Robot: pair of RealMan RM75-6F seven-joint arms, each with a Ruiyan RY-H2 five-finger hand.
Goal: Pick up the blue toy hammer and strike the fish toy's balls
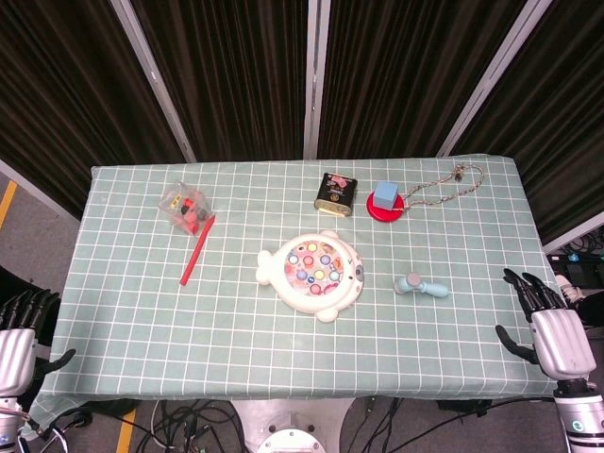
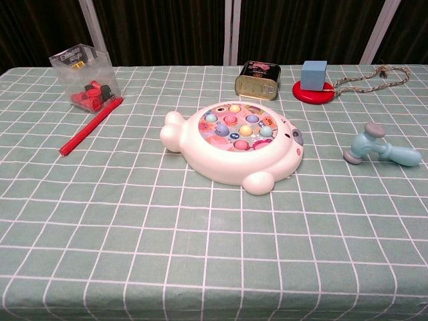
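- Right hand [image 1: 552, 326] off the table's near right corner, fingers spread apart, grasping nothing.
- Left hand [image 1: 19, 340] beyond the near left edge, fingers apart, likewise empty.
- Blue toy hammer [image 1: 421, 285] lying flat on the green checked tablecloth [image 1: 142, 311], well apart from the right hand, ahead of it and inward; grey-capped head toward the fish, handle toward the right hand's side.
- Fish toy [image 1: 313, 274] farther inward past the hammer, near mid-table, coloured balls [image 2: 235, 127] set in its top.
- Beyond the fish: dark tin [image 1: 336, 193], blue block [image 1: 384, 195] on red disc [image 1: 385, 211], twine [image 1: 451, 189].
- Ahead of the left hand, far: clear box [image 1: 184, 206], red stick [image 1: 197, 249].
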